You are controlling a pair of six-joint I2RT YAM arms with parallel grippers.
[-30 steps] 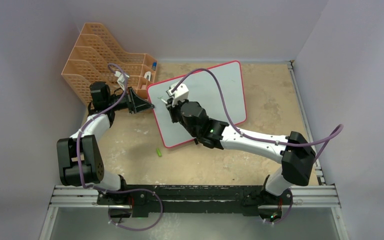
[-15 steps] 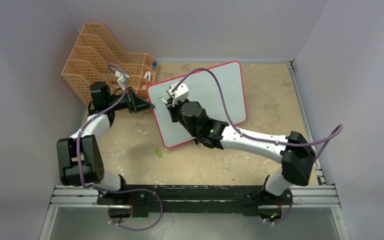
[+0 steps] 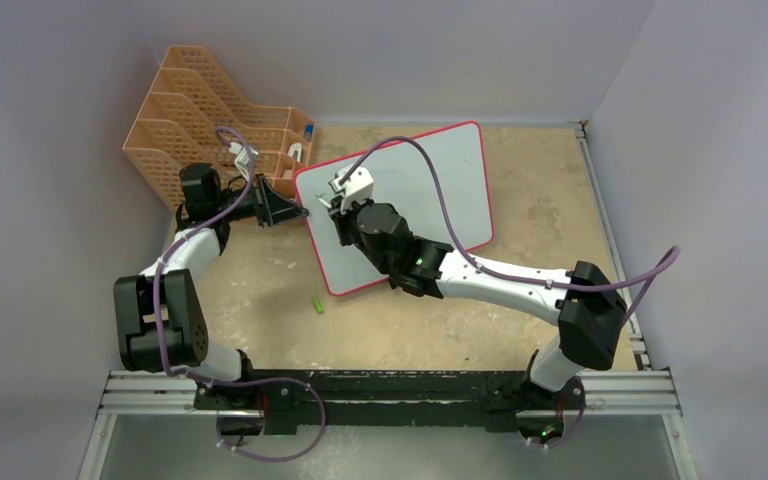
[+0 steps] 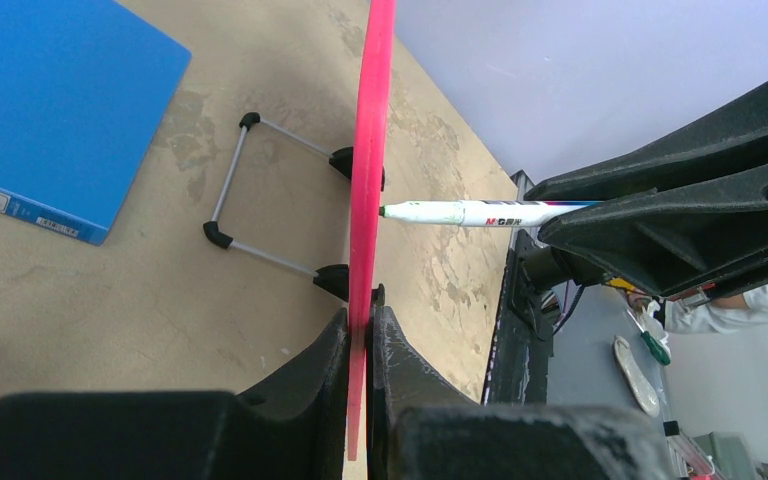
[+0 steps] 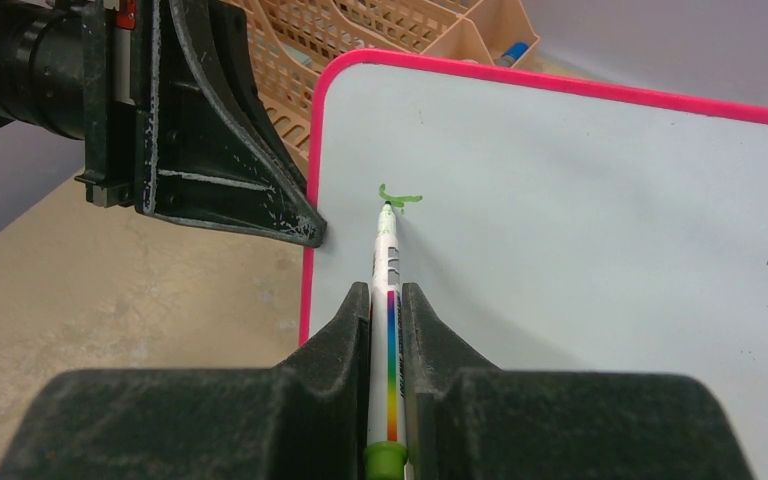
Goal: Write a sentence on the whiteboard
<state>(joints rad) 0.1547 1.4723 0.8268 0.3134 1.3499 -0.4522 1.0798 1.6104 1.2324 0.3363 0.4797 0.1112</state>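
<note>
The whiteboard [image 3: 430, 190], white with a pink-red frame, stands tilted on the table. My left gripper [image 3: 298, 212] is shut on its left edge; in the left wrist view the pink edge [image 4: 371, 180] runs between the closed fingers [image 4: 368, 318]. My right gripper [image 5: 387, 292] is shut on a white marker [image 5: 387, 250] with a rainbow stripe. Its green tip touches the board [image 5: 580, 260] near the upper left corner. Of the sentence, only a few short green strokes show at the tip. The marker [image 4: 460, 213] meets the board's face nearly square-on.
An orange mesh file rack [image 3: 195, 120] stands behind the left gripper. A small green cap [image 3: 317, 304] lies on the table in front of the board. Behind the board lie a blue folder [image 4: 50, 110] and the board's wire stand [image 4: 260, 190].
The right gripper and marker have shifted slightly to the left along the board. The left arm and the board have not moved.
</note>
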